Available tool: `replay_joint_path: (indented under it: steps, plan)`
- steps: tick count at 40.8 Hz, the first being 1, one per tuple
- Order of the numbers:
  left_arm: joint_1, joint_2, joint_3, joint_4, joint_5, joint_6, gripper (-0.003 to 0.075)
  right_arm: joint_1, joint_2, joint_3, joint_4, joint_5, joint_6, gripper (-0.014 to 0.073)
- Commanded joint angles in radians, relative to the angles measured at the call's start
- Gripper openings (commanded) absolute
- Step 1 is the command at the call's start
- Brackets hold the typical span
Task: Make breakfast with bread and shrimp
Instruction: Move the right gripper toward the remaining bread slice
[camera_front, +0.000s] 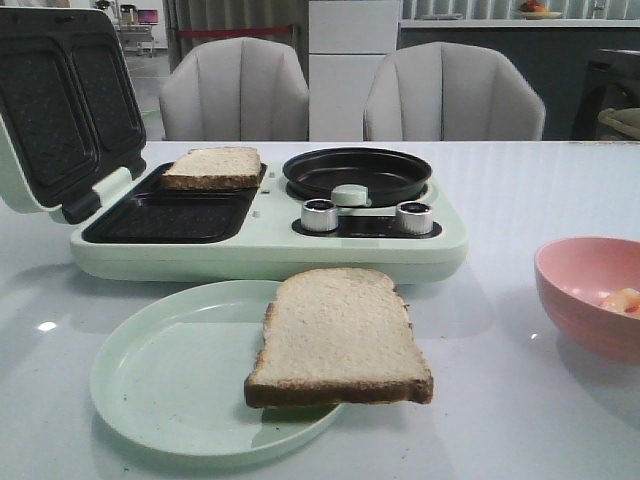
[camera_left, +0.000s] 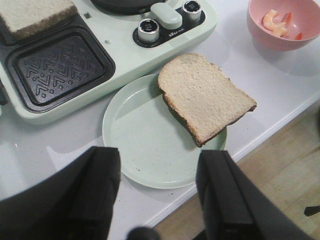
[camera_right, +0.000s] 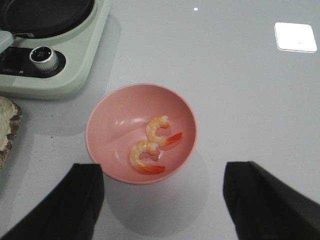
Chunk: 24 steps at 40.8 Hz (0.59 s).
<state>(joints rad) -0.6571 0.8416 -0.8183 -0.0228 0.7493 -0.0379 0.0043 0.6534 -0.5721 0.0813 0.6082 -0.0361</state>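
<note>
Two shrimp (camera_right: 152, 145) seemingly beyond spread fingers (camera_right: 265, 200)

A pale green breakfast maker (camera_front: 270, 255) sits mid-table, lid (camera_front: 60, 100) open at the left – round black pan (camera_front: 357, 172) and two silver knobs (camera_front: 320, 215) on its right. Nearer lies a green plate (camera_front: 170, 380); far right, a pink bowl (camera_front: 585, 290)

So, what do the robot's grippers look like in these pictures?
Only the fingers show, in the wrist views. The left gripper has two broad, matte black fingers with flat faces and rounded corners. The right gripper has the same black fingers, blocky and plain. No cables or markings are visible, and the arms themselves are out of view.
</note>
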Motion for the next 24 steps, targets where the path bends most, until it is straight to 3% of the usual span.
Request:
replay_joint_path:
  steps: [1, 24]
  plan:
    - [-0.009, -0.002, -0.027, -0.009, -0.061, 0.0, 0.0402, -0.005, 0.002, -0.028, -0.009, -0.076, 0.0, 0.0601]
    - [-0.009, -0.002, -0.027, -0.009, -0.061, 0.0, 0.0402, -0.005, 0.002, -0.026, 0.052, -0.087, 0.0, 0.0601]
